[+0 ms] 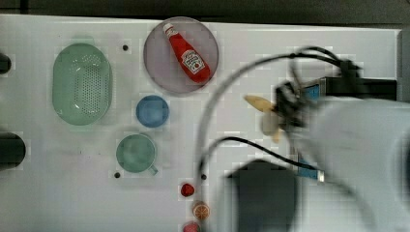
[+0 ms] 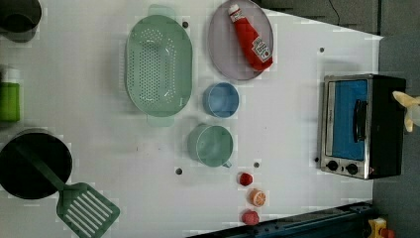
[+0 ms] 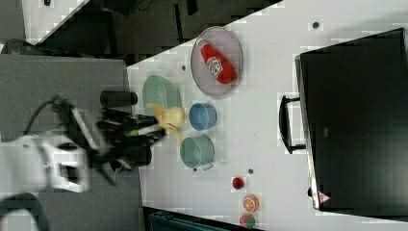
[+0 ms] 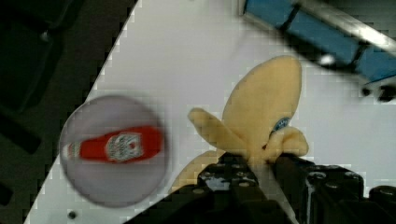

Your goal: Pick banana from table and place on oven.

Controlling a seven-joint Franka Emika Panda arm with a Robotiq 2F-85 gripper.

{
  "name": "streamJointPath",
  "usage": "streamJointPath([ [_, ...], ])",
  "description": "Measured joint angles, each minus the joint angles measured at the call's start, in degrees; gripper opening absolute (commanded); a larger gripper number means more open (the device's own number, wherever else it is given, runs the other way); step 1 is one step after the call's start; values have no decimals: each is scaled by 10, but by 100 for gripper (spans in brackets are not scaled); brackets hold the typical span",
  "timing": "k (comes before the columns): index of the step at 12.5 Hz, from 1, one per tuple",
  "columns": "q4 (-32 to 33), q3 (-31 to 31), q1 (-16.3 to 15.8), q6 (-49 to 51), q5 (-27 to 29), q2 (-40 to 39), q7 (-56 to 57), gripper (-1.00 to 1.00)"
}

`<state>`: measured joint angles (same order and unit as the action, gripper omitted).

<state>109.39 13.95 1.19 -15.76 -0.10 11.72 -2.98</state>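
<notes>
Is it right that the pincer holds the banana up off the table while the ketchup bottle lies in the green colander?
Not quite. The pincer does hold the banana up off the table, but the ketchup bottle lies on the round grey plate, not in the green colander, as the top view shows.

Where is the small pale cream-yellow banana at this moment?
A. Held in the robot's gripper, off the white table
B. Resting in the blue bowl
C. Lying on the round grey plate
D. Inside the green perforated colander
A: the wrist view shows the gripper clamped on the banana, while the plate holds just a red ketchup bottle.
</notes>
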Motion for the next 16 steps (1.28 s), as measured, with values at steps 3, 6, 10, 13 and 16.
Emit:
streamJointPath([
  [3, -4, 97, 12, -15, 13, -60, 95, -57],
  [6, 3, 165, 32, -96, -18, -157, 197, -57],
  [10, 1, 215, 32, -141, -19, -236, 333, -57],
  [13, -7, 223, 37, -128, -11, -249, 415, -27],
  [16, -15, 232, 28, -126, -17, -260, 446, 41],
])
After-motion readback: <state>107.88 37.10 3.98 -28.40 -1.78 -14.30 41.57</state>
